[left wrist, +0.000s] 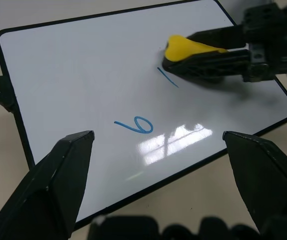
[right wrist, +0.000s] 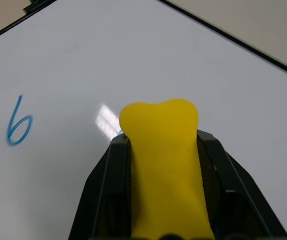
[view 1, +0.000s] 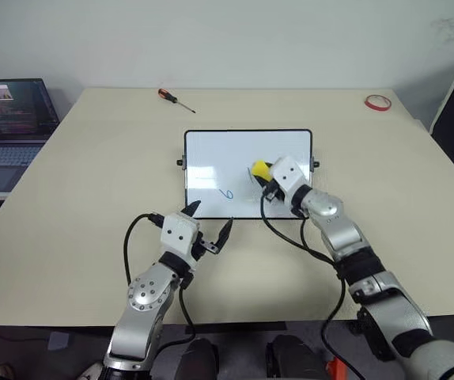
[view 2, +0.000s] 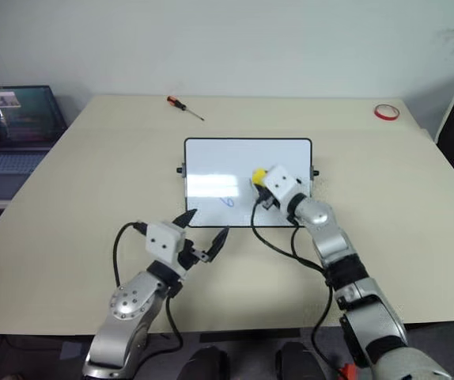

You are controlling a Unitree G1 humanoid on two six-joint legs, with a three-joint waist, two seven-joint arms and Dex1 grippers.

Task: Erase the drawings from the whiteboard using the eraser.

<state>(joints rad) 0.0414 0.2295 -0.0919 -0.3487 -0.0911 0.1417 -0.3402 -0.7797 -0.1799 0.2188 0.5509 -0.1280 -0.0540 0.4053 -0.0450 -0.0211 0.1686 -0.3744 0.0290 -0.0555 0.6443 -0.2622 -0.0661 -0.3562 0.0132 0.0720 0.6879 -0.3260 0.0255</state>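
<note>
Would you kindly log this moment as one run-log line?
right gripper: shut on eraser, on whiteboard | left gripper: open, near board edge | drawings left: loop, short stroke

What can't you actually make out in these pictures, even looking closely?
- Whether the eraser presses on the whiteboard: its underside is hidden in every view.
- What the laptop shows: too small, cut by the left eye view's edge.
</note>
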